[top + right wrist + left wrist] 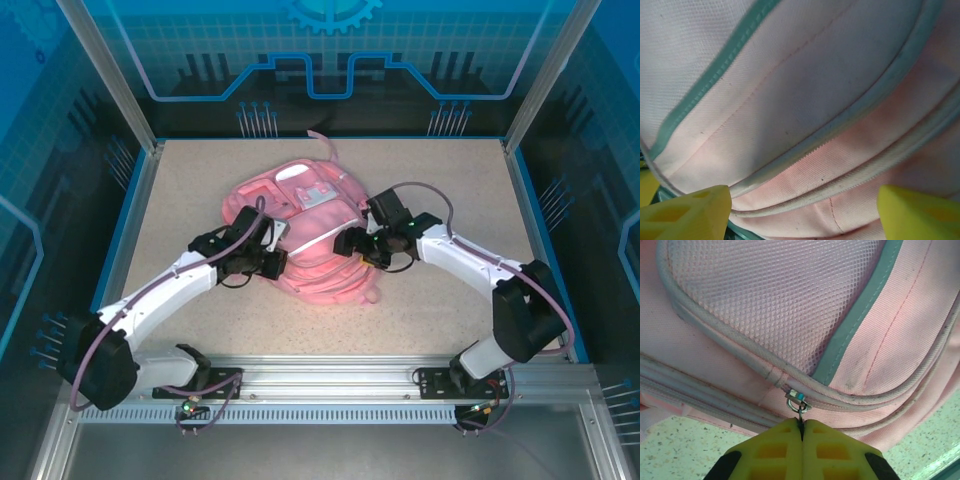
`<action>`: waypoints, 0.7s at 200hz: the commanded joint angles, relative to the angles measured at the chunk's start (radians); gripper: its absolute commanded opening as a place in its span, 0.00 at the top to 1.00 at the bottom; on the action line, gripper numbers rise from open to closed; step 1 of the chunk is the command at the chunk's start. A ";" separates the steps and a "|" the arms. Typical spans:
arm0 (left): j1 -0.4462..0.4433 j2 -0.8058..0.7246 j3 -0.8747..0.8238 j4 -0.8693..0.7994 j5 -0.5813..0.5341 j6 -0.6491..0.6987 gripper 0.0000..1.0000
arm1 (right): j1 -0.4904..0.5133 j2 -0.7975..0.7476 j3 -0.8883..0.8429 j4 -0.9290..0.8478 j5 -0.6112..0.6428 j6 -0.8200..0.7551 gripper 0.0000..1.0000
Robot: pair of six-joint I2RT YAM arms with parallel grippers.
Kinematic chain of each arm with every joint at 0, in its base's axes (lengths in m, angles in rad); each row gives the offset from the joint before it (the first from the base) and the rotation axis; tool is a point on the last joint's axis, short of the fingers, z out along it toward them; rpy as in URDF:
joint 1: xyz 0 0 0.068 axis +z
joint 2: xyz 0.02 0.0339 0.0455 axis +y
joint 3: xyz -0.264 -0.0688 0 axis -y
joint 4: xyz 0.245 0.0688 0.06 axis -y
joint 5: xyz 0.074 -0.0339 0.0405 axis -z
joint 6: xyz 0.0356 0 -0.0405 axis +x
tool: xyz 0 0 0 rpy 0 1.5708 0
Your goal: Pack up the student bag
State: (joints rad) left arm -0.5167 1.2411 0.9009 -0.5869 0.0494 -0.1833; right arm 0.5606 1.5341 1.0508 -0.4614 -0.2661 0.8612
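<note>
Pinching student bag's (pixel 790 305) zipper pull (pixel 799 401) with left end effector (pixel 801 427). Holding right end effector (pixel 802 202) spread wide against the bag.

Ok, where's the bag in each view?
Top external: bag mid-table, between left gripper and right gripper.
Left wrist: bag above the left gripper, shut on its zip pull.
Right wrist: bag above the open right gripper.
Shared landmark: pale stripe.

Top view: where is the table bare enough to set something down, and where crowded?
Bare table left of the student bag, far right corner, and strip before the near rail. Crowded: centre, left gripper and right gripper at the bag.
</note>
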 commanded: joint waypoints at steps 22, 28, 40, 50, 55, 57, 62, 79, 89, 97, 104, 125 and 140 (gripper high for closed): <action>-0.095 -0.039 -0.052 0.057 0.057 -0.137 1.00 | 0.054 0.042 -0.055 0.215 -0.105 0.106 0.28; -0.116 -0.038 -0.057 0.075 0.051 -0.153 1.00 | 0.062 0.048 -0.055 0.243 -0.112 0.118 0.29; -0.169 -0.034 -0.067 0.118 0.035 -0.180 1.00 | 0.075 0.059 -0.060 0.291 -0.124 0.139 0.31; -0.211 -0.029 -0.076 0.160 0.018 -0.201 1.00 | 0.085 0.066 -0.063 0.329 -0.133 0.156 0.32; -0.229 -0.024 -0.079 0.179 0.012 -0.211 1.00 | 0.087 0.071 -0.064 0.345 -0.136 0.163 0.32; -0.237 -0.023 -0.079 0.187 0.010 -0.216 1.00 | 0.088 0.072 -0.066 0.351 -0.138 0.166 0.32; -0.250 -0.016 -0.082 0.209 0.005 -0.230 1.00 | 0.091 0.075 -0.066 0.363 -0.140 0.173 0.33; -0.286 0.013 -0.077 0.275 -0.001 -0.260 1.00 | 0.091 0.075 -0.073 0.385 -0.136 0.187 0.35; -0.293 0.028 -0.066 0.292 -0.008 -0.277 1.00 | 0.088 0.062 -0.079 0.377 -0.118 0.186 0.35; -0.294 0.035 -0.059 0.303 -0.007 -0.284 1.00 | 0.083 0.044 -0.085 0.362 -0.097 0.178 0.35; -0.292 0.038 -0.052 0.306 -0.005 -0.290 1.00 | 0.075 0.026 -0.089 0.344 -0.077 0.171 0.35; -0.284 0.033 -0.026 0.263 -0.005 -0.295 0.87 | 0.050 -0.028 -0.087 0.248 -0.022 0.123 0.35; -0.251 0.017 -0.004 0.192 0.001 -0.304 0.72 | 0.043 -0.061 -0.074 0.162 0.044 0.067 0.35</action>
State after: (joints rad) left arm -0.7799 1.2770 0.8337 -0.3805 -0.0177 -0.4538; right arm 0.6151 1.5486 0.9623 -0.2409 -0.3023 1.0100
